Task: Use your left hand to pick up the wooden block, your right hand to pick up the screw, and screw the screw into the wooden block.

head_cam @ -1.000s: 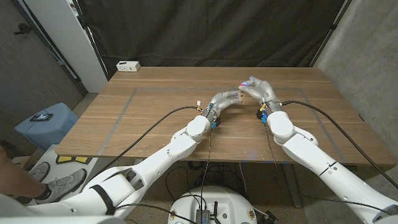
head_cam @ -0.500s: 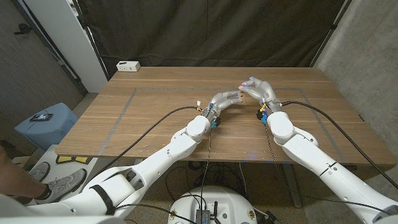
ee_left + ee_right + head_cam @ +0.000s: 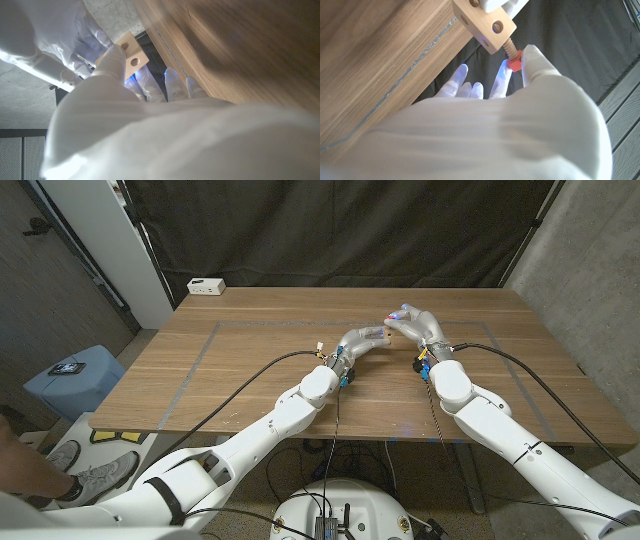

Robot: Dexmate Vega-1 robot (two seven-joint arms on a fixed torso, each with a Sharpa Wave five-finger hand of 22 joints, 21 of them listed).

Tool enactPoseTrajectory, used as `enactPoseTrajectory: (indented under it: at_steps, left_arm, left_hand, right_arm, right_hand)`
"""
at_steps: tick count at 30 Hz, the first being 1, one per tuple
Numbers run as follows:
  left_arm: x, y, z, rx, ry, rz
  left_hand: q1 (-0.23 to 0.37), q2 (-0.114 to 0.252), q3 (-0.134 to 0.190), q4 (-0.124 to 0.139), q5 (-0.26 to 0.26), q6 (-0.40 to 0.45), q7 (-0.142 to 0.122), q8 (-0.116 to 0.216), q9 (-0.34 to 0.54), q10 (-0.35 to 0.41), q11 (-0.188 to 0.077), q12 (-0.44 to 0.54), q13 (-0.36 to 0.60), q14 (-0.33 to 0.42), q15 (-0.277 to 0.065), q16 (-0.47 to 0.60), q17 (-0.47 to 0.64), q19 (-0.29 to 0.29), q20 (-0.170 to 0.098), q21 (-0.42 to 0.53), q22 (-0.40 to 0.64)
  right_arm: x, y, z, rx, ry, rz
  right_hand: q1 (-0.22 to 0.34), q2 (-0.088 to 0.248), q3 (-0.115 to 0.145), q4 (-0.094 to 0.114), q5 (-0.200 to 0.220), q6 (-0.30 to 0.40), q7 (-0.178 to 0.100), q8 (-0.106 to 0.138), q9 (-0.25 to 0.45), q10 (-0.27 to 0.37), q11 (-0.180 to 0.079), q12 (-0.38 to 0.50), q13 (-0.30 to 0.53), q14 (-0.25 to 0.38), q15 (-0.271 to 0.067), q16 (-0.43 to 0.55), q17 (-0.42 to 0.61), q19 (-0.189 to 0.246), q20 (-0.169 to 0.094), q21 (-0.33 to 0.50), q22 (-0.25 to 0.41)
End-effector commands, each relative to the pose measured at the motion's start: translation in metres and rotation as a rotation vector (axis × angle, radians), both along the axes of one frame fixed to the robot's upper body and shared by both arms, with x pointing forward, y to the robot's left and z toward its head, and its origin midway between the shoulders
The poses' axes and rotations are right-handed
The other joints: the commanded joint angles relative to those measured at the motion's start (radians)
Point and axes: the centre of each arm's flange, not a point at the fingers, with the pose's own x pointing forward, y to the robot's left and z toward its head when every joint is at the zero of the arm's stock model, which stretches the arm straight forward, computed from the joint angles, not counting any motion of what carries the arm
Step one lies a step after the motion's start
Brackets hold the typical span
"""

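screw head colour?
Orange-red; the threaded shank is tan. The screw shows best in the right wrist view, entering the wooden block.

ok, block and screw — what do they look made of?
Wooden block: pale unfinished wood by the look, faint grain, matte, drilled holes. Screw: the threaded shaft looks tan, wood or plastic; the head is orange-red, probably plastic or painted. The right hand holds the head; the left hand holds the block.
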Motion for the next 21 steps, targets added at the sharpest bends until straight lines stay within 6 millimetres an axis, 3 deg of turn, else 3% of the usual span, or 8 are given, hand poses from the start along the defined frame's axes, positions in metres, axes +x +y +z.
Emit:
enactPoseTrajectory:
  at_steps: [1, 21]
  left_arm:
    - [0.001, -0.0001, 0.0003, -0.002, 0.005, -0.004]
    - [0.0044, -0.0009, 0.0007, -0.007, 0.009, 0.0]
  left_hand:
    - [0.003, 0.008, -0.002, 0.001, -0.003, 0.0, 0.003, 0.006, 0.005, 0.008, -0.003, 0.0, 0.003, 0.009, -0.093, 0.001, 0.002, 0.003, 0.004, -0.002, 0.003]
    - [0.003, 0.009, -0.004, 0.001, -0.003, 0.002, 0.004, 0.007, 0.005, 0.008, -0.003, 0.0, 0.005, 0.01, -0.093, 0.001, 0.002, 0.004, 0.005, -0.002, 0.004]
  right_arm:
    - [0.001, -0.001, -0.0016, 0.003, -0.003, -0.003]
    - [0.0032, -0.004, -0.0032, -0.001, 0.001, -0.002]
  right_hand:
    - [0.001, 0.005, 0.001, -0.001, 0.006, 0.003, -0.009, 0.006, 0.004, 0.001, -0.006, -0.001, 0.002, 0.005, -0.013, -0.002, 0.003, 0.001, -0.046, -0.003, 0.002]
    - [0.004, 0.006, 0.002, -0.002, 0.006, -0.002, -0.009, 0.008, 0.005, 0.002, -0.009, 0.0, 0.002, 0.005, -0.013, -0.002, 0.003, 0.0, -0.047, -0.003, 0.002]
